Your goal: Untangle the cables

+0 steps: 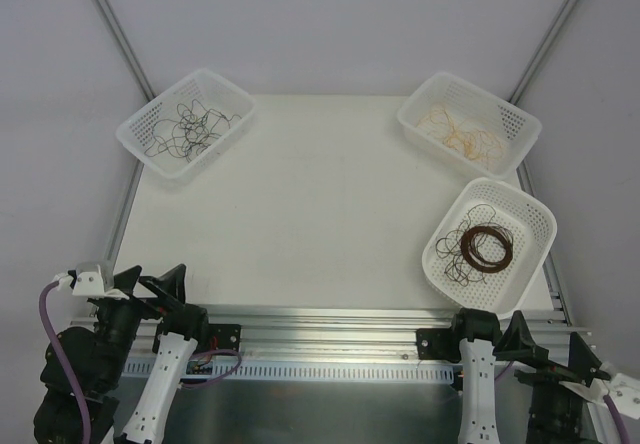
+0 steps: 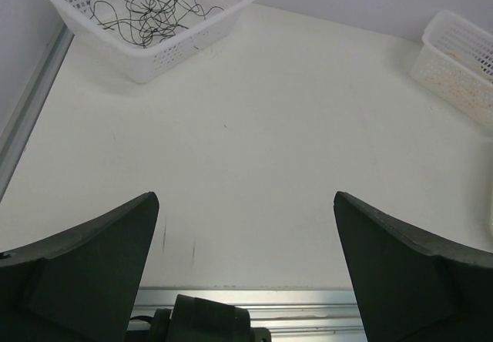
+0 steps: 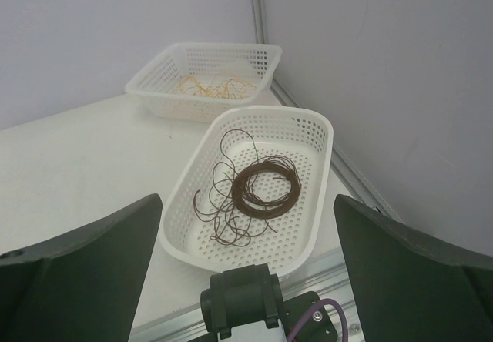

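Cables point(image 1: 200, 114) split across three white baskets point(image 1: 135, 136), black tangle point(image 1: 185, 134) at far-left corner of table point(image 1: 300, 204), yellow-tan tangle point(image 1: 458, 129) far-right, brown loops point(image 1: 455, 249) by right edge, left gripper point(image 1: 150, 282) and right gripper point(image 1: 495, 332) gaping wide, empty.

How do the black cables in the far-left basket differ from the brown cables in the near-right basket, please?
The black cables are black; the brown cables are dark brown. The black cables lie alone in the far-left basket; the brown cables share the near-right basket with a neat ring coil. Both are thin, curly, loose strands lying in white perforated baskets.
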Controlling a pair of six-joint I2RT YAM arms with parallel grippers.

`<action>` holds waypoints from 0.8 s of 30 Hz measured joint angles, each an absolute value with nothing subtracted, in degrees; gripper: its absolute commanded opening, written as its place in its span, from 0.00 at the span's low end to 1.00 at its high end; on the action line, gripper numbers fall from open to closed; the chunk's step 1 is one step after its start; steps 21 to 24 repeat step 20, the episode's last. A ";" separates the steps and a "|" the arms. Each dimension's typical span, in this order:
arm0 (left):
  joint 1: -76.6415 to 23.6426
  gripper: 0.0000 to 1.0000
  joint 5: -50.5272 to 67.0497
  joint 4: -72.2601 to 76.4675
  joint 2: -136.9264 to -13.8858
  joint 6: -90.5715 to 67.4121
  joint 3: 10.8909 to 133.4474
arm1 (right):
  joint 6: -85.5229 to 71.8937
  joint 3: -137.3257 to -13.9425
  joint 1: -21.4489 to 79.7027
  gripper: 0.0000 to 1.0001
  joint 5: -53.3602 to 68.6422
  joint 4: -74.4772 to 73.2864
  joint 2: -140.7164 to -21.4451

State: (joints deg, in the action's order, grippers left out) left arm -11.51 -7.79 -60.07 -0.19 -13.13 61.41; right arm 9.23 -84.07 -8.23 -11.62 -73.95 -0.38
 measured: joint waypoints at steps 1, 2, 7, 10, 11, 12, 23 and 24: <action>-11.51 0.99 -7.70 -60.07 -0.19 -13.30 61.41 | 9.28 -84.18 -8.23 1.00 -11.60 -74.11 -0.38; -11.51 0.99 -7.66 -60.07 -0.19 -13.50 61.39 | 9.30 -84.23 -8.23 1.00 -11.57 -74.11 -0.38; -11.51 0.99 -7.62 -60.10 -0.19 -14.24 61.12 | 9.50 -84.20 -8.23 1.00 -11.25 -74.11 -0.38; -11.51 0.99 -7.57 -60.23 -0.19 -14.55 60.80 | 9.54 -84.20 -8.23 1.00 -11.16 -74.11 -0.38; -11.51 0.99 -7.53 -60.34 -0.19 -14.63 60.64 | 9.65 -84.20 -8.23 0.99 -11.16 -74.11 -0.38; -11.51 0.99 -7.51 -60.36 -0.19 -14.72 60.49 | 9.74 -84.20 -8.23 0.99 -11.11 -74.11 -0.38; -11.51 0.99 -7.49 -60.45 -0.19 -16.12 59.72 | 10.22 -84.20 -8.01 1.00 -11.07 -74.15 -0.38; -11.51 0.99 -7.49 -60.45 -0.19 -16.12 59.72 | 10.22 -84.20 -8.01 1.00 -11.07 -74.15 -0.38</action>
